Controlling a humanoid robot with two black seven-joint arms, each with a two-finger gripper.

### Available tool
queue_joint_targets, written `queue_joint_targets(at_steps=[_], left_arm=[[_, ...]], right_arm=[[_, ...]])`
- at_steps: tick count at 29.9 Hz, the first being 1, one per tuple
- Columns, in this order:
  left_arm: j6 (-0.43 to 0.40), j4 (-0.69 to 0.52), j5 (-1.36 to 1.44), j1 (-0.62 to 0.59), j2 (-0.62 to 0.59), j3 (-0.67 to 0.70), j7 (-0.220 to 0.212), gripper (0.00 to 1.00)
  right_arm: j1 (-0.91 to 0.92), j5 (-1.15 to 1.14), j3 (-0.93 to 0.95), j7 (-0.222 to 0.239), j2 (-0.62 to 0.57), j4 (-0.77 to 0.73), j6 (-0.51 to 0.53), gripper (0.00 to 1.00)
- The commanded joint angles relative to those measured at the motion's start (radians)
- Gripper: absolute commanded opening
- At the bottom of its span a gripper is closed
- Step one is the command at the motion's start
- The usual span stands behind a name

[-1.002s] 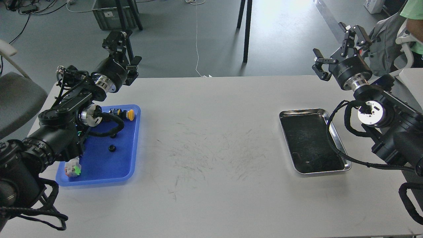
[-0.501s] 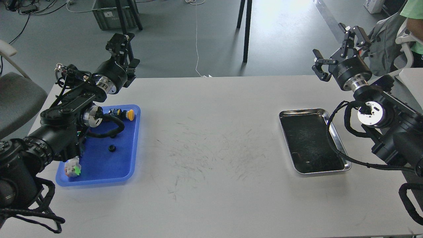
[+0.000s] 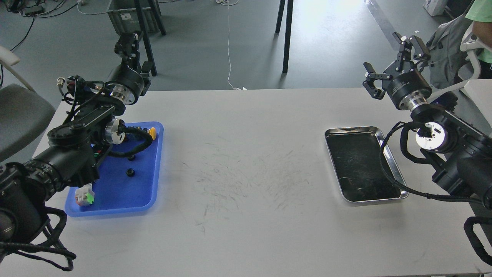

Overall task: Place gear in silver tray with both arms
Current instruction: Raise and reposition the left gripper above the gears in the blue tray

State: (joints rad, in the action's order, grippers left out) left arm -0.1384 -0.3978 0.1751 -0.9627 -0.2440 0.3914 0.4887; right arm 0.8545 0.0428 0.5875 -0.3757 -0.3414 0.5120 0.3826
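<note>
The silver tray (image 3: 351, 130) lies on the right side of the table, its dark bottom bare. A small black round part (image 3: 130, 172) that looks like the gear lies in the blue tray (image 3: 150, 192) at the left; a second small black part (image 3: 131, 157) lies beside my left arm's cable. My left gripper (image 3: 128, 44) is raised above the table's far left edge, behind the blue tray, seen dark and edge-on. My right gripper (image 3: 388, 57) is raised beyond the table's far right edge, behind the silver tray, fingers spread wide and empty.
The blue tray also holds a yellow-capped button part (image 3: 152, 133) and a white, green and red part (image 3: 85, 195). A grey chair (image 3: 19, 115) stands at the left. A person (image 3: 480, 27) and a chair are at the far right. Black table legs (image 3: 286, 34) stand behind the table.
My left gripper has turned and swung left and up, away from the table edge. My right gripper has barely moved, still spread.
</note>
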Motion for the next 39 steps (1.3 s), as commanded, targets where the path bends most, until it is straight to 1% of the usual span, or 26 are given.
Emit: queue_joint_targets(at_steps=[1, 3, 5, 10, 13, 17, 19, 22, 24, 27, 28, 30, 34, 36, 38, 39], left_arm=[[-0.089, -0.001, -0.002, 0.001, -0.012, 0.069, 0.0, 0.99], [-0.102, -0.009, -0.008, 0.002, -0.012, 0.105, 0.0, 0.99], [-0.099, -0.022, -0.009, 0.002, -0.006, 0.147, 0.0, 0.99], [-0.102, -0.074, 0.006, -0.004, -0.007, 0.136, 0.0, 0.99], [-0.08, -0.101, 0.004, -0.031, -0.041, 0.051, 0.0, 0.99], [-0.029, -0.117, 0.003, -0.105, -0.08, -0.144, 0.0, 0.99], [-0.018, -0.147, -0.003, -0.136, -0.104, -0.19, 0.0, 0.99], [-0.017, -0.157, 0.0, -0.151, -0.149, -0.256, 0.0, 0.99], [-0.012, -0.174, 0.003, -0.159, -0.173, -0.342, 0.0, 0.99], [0.032, -0.179, 0.003, -0.16, -0.199, -0.504, 0.0, 0.99], [0.051, -0.182, 0.003, -0.16, -0.21, -0.534, 0.0, 0.99], [0.055, -0.214, 0.007, -0.157, -0.253, -0.58, 0.0, 0.99], [0.063, -0.318, 0.032, -0.153, -0.336, -0.661, 0.0, 0.99], [0.062, -0.361, 0.079, -0.153, -0.38, -0.684, 0.0, 0.99], [0.054, -0.392, 0.179, -0.145, -0.435, -0.677, 0.0, 0.99], [0.059, -0.426, 0.24, -0.146, -0.457, -0.674, 0.0, 0.99]], right_arm=[[0.0, 0.0, 0.0, 0.0, 0.004, 0.0, -0.001, 0.99], [0.001, 0.0, 0.0, 0.0, 0.004, 0.0, -0.002, 0.99], [0.001, 0.0, 0.0, 0.0, 0.004, 0.0, -0.001, 0.99], [0.0, 0.0, 0.0, 0.0, 0.004, 0.0, -0.002, 0.99], [0.0, 0.0, 0.0, 0.0, 0.001, 0.0, -0.001, 0.99], [0.0, 0.0, 0.0, 0.0, 0.001, -0.001, 0.001, 0.99], [0.0, 0.0, 0.002, 0.0, 0.001, 0.0, 0.001, 0.99], [-0.002, 0.0, 0.002, 0.0, 0.002, 0.0, 0.001, 0.99], [-0.002, 0.0, 0.002, 0.0, 0.002, 0.0, 0.001, 0.99], [0.0, 0.0, 0.002, 0.0, 0.002, 0.002, 0.001, 0.99], [0.0, 0.0, 0.002, 0.0, 0.002, 0.002, 0.002, 0.99], [0.0, 0.0, 0.002, 0.0, 0.002, 0.002, 0.002, 0.99], [-0.002, 0.0, 0.002, 0.0, 0.002, 0.002, 0.002, 0.99], [-0.002, 0.0, 0.0, 0.0, 0.004, 0.002, 0.002, 0.99], [-0.002, 0.0, 0.0, 0.0, 0.002, 0.002, 0.004, 0.99], [-0.002, 0.0, 0.0, 0.0, 0.002, 0.002, 0.004, 0.99]])
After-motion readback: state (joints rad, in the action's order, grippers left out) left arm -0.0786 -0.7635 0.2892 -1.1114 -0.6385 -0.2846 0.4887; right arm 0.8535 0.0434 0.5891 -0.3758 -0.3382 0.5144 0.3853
